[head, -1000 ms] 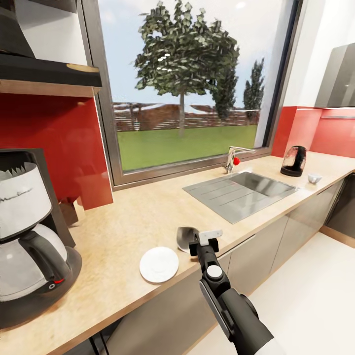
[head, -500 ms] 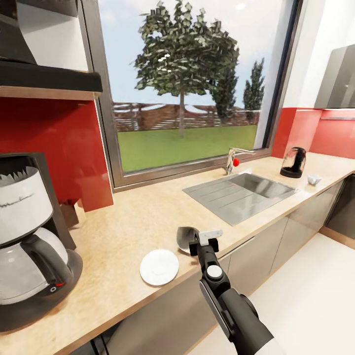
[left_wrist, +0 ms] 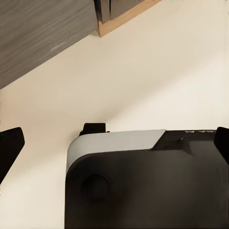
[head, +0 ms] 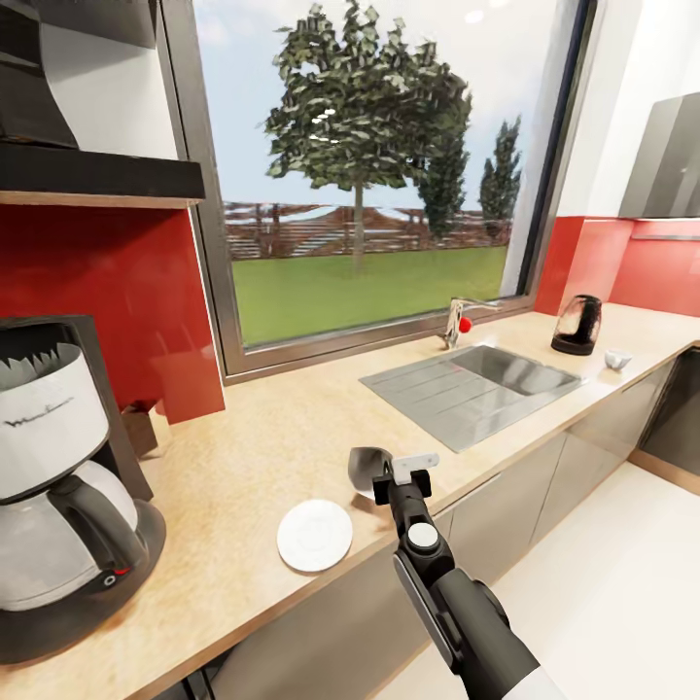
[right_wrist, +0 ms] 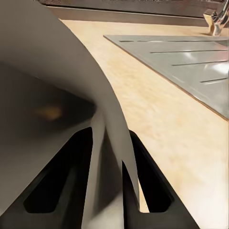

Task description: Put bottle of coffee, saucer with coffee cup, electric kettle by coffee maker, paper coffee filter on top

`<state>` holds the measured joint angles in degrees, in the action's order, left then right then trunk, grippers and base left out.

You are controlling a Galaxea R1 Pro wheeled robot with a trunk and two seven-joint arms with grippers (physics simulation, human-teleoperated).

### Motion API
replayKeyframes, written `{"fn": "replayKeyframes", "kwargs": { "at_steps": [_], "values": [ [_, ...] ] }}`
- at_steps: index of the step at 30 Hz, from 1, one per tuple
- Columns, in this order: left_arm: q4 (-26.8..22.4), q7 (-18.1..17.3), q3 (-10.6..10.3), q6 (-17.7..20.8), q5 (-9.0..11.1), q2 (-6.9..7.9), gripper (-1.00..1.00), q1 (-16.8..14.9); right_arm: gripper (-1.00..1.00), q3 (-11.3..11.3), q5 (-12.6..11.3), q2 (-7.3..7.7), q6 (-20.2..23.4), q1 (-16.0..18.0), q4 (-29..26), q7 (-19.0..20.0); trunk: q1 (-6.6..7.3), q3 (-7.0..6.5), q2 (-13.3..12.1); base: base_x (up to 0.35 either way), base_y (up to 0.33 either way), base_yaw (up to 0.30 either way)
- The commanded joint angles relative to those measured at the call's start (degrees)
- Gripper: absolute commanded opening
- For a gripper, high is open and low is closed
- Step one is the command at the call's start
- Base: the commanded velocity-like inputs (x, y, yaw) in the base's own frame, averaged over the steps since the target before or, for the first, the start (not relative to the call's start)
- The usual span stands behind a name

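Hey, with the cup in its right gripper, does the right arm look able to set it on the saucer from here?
Probably yes. The right gripper holds the cup by its wall just beside the saucer, which lies bare near the counter edge with nothing between them.

coffee maker point(head: 58, 486) far left – saucer point(head: 314, 535) centre | electric kettle point(head: 577, 325) far right
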<state>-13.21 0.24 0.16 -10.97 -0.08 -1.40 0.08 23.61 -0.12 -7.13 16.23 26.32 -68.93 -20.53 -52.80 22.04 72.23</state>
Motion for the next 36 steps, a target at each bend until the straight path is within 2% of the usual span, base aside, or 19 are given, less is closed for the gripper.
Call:
{"fn": "replayKeyframes", "kwargs": {
  "at_steps": [1, 4, 9, 23, 36],
  "values": [
    [-0.03, 0.03, 0.02, -0.11, -0.01, -0.01, 1.0, 0.01, -1.0, 0.12, -0.23, 0.02, 0.29, 0.05, -0.06, -0.22, 0.01, 0.05, 0.02, 0.0, 0.0, 0.0],
    [-0.03, 0.03, 0.02, -0.11, -0.01, -0.01, 1.0, 0.01, -1.0, 0.12, -0.23, 0.03, 0.29, 0.05, -0.06, -0.22, 0.01, 0.05, 0.02, 0.0, 0.0, 0.0],
    [0.0, 0.01, 0.02, -0.11, -0.01, -0.01, 1.0, 0.02, -1.0, 0.12, -0.23, 0.02, 0.29, 0.05, -0.06, -0.22, 1.1, -0.85, -1.99, 0.0, 0.0, 0.0],
    [-0.06, 0.01, 0.02, -0.11, -0.01, -0.01, 1.0, 0.01, -1.0, 0.12, -0.23, 0.04, 0.29, 0.05, -0.15, -0.22, 1.1, -0.85, -1.99, -0.006, -0.002, 0.0],
    [-0.06, -0.01, 0.02, -0.11, -0.01, -0.01, 1.0, 0.01, -1.0, 0.12, -0.23, 0.06, 0.33, 0.05, -0.68, -0.26, 1.1, -0.85, -1.99, -0.147, -0.081, 0.0]
  ]
}}
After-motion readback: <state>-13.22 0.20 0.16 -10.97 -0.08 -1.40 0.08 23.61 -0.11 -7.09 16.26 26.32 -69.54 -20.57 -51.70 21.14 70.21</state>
